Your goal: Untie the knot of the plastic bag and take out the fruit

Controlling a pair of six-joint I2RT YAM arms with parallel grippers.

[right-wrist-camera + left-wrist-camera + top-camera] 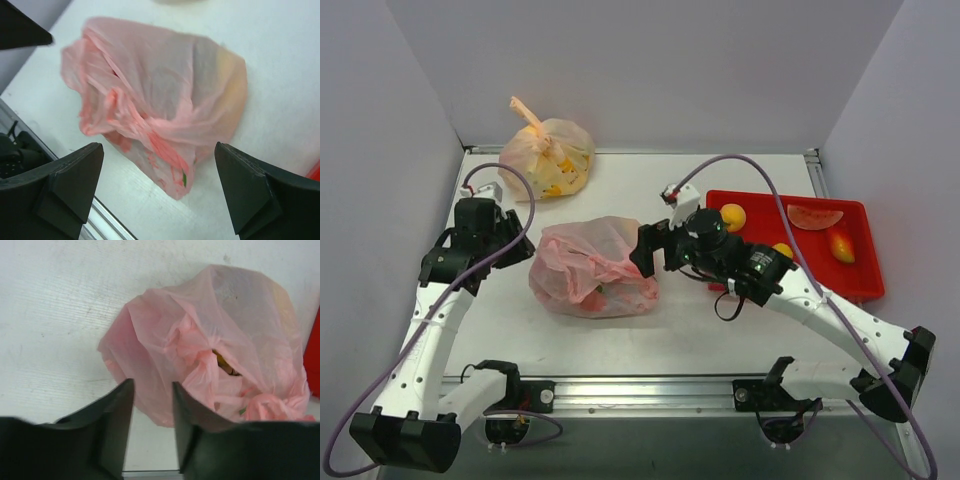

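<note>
Left tool (152,383): two black fingers (117,425) at the foot of the left wrist view, standing a narrow gap apart with nothing between them. From overhead, this tool (517,243) sits just beside the left edge of the plastic bag (590,265).

Right tool (158,146): black fingers (75,175) spread wide to either side of the frame, holding nothing. The bag (165,90) lies below and beyond them. In the overhead view this tool (643,250) is at the bag's right edge; contact cannot be told.

Plastic bag (200,330): thin translucent pink film, crumpled, lying on its side at the middle of the bench (720,320), between the two tools. A small green mark shows low on the film in the right wrist view. The print is too blurred to read as lettering.

Knot (200,362): a gathered, twisted bunch of pink plastic on the bag's upper face. The right wrist view shows it as a ropy strand (145,125). Whether it is tight or loosened cannot be told.

Fruit (223,364): a dark yellow glimpse through a gap in the folds just beside the knot. Reddish shapes show through the film from overhead.

Orange bag (548,158): paler, tied, with yellow contents, at the far left of the bench, well apart from the pink one.

Red tray (860,278): at the right side of the bench, carrying two round oranges (733,216), a watermelon slice (815,216) and one yellow-red piece (840,246).
</note>
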